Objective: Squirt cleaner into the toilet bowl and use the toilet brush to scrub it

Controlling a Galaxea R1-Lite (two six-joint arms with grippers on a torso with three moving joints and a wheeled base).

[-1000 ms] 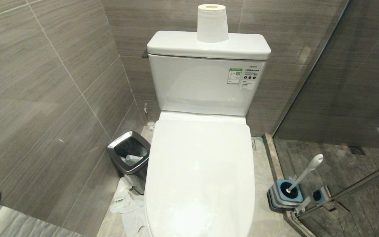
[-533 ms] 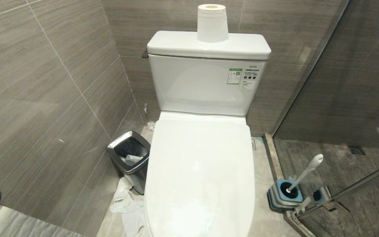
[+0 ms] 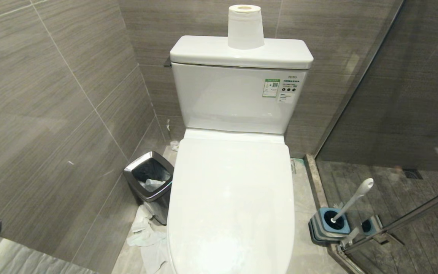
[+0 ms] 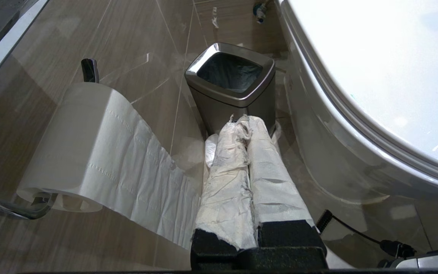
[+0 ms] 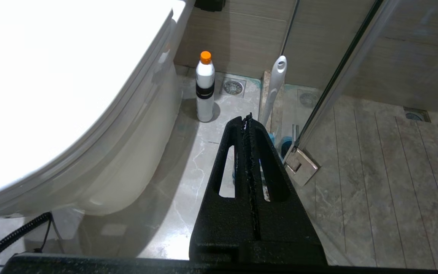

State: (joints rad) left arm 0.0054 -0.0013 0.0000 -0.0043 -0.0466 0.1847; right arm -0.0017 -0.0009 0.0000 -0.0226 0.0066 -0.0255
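Observation:
The toilet bowl is covered by its shut white lid, so the inside is hidden; its outer wall shows beside my left gripper. The toilet brush leans in its blue-and-grey holder on the floor right of the toilet, and its handle rises just beyond my right gripper. A white cleaner bottle with an orange cap stands by the toilet's base. My left gripper, its fingers wrapped in white tissue, is shut and empty, low on the toilet's left. My right gripper is shut and empty, low on its right. Neither shows in the head view.
A square steel bin with a black liner stands left of the toilet, with crumpled tissue on the floor. A paper roll sits on the tank, another roll hangs on the wall. A glass shower door with its hinge bounds the right.

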